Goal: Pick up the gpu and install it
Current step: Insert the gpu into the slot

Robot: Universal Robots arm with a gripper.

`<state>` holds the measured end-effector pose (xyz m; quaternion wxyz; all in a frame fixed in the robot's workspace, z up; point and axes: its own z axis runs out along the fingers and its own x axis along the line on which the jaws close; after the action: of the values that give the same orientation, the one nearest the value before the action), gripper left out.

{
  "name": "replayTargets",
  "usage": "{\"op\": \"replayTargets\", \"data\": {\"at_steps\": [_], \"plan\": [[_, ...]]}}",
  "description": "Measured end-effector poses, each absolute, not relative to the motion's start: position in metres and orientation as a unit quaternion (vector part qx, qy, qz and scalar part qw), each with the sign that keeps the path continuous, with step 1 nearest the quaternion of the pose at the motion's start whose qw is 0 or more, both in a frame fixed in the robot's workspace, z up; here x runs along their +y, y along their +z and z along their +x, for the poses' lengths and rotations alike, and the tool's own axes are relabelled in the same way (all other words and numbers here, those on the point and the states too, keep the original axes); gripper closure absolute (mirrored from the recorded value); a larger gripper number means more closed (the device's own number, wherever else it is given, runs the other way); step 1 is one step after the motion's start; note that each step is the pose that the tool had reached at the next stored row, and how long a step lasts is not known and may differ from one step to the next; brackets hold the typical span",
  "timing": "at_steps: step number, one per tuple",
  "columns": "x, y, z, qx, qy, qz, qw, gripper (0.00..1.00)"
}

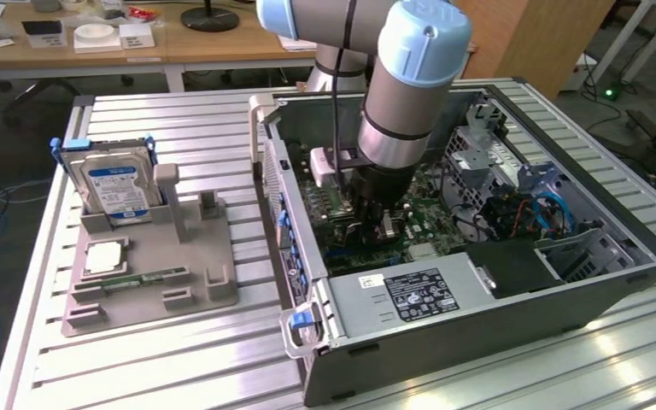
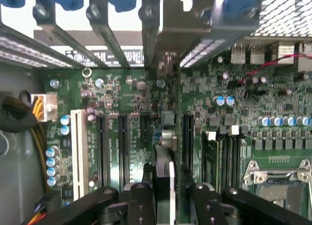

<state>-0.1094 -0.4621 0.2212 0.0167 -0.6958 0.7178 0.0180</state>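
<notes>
We see the gripper [image 2: 165, 196] down inside the computer case [image 1: 601, 295], narrowly parted and clamping the gpu [image 2: 165, 137] edge-on above the motherboard [image 2: 122, 98] slots.

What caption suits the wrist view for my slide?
Gripper holds the gpu edge-on over the motherboard's expansion slots.

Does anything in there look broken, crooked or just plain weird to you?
Nothing stands out. The gripper holds the gpu edge-on above the motherboard inside the open computer case; the hard drive stands upright in its holder.
</notes>
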Motion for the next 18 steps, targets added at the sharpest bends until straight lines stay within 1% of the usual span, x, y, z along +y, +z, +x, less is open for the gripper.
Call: {"op": "replayTargets", "data": {"at_steps": [1,4,18], "plan": [[-0.462,0.222,-0.109,0.718,0.018,-0.696,0.016,0.65],[-0.462,0.226,-0.109,0.718,0.017,-0.696,0.017,0.65],[-0.462,0.269,-0.109,0.717,0.009,-0.696,0.024,0.65]]}}
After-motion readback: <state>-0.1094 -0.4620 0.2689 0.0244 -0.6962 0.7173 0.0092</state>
